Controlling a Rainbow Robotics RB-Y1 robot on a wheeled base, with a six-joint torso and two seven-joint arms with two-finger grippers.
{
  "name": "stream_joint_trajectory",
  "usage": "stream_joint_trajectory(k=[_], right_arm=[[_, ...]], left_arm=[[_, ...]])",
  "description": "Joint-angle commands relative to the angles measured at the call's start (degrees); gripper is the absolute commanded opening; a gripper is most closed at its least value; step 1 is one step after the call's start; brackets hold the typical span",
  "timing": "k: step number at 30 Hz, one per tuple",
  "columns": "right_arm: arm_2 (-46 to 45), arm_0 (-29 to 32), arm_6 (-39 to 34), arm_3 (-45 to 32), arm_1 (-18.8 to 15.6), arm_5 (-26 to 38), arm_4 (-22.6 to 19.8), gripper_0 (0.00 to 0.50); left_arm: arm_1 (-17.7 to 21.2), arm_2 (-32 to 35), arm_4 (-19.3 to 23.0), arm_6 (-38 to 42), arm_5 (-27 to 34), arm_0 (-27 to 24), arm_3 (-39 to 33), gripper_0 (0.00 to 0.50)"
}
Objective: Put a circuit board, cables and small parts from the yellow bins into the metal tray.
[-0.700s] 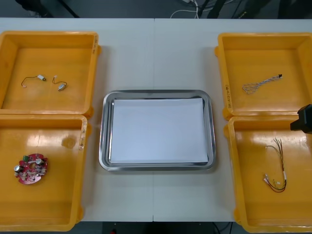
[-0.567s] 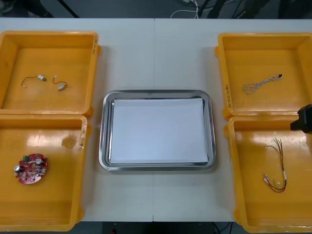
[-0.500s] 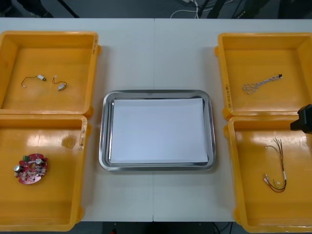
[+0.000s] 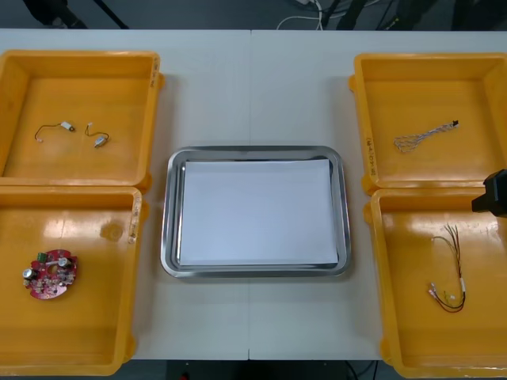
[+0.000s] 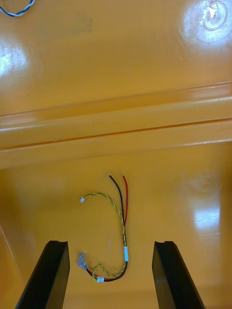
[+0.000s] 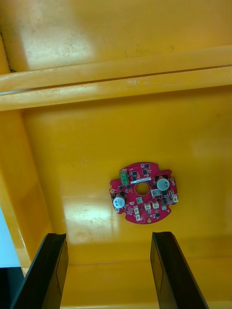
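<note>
The metal tray (image 4: pixel 168 214), white inside, lies at the table's middle with nothing in it. A round red circuit board (image 4: pixel 50 274) rests in the near left yellow bin (image 4: pixel 95 360); in the left wrist view the board (image 6: pixel 143 192) lies just beyond my open left gripper (image 6: pixel 107 270). A red and yellow cable (image 4: pixel 449 268) lies in the near right yellow bin (image 4: pixel 379 277). My right gripper (image 5: pixel 108 273) hangs open above that cable (image 5: pixel 114 231). The right arm (image 4: pixel 493 194) shows as a black block at the right edge.
Two small metal parts (image 4: pixel 81 132) with thin leads sit in the far left yellow bin (image 4: pixel 154 119). A twisted blue and white cable (image 4: pixel 424 136) lies in the far right yellow bin (image 4: pixel 358 119); its end (image 5: pixel 17 9) shows past the bin wall (image 5: pixel 116 130).
</note>
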Motion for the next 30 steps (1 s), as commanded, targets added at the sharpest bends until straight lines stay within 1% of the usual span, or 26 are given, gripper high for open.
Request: stream_joint_trajectory(k=[1, 30], right_arm=[[-1.8, 0.5, 0.2, -1.9, 0.3, -0.5, -0.5, 0.5], [-1.8, 0.5, 0.2, -1.9, 0.3, -0.5, -0.5, 0.5]], left_arm=[[0.8, 1.7, -0.5, -2.1, 0.0, 0.9, -1.0, 0.5], [0.8, 1.7, -0.5, -2.1, 0.0, 0.9, -1.0, 0.5]])
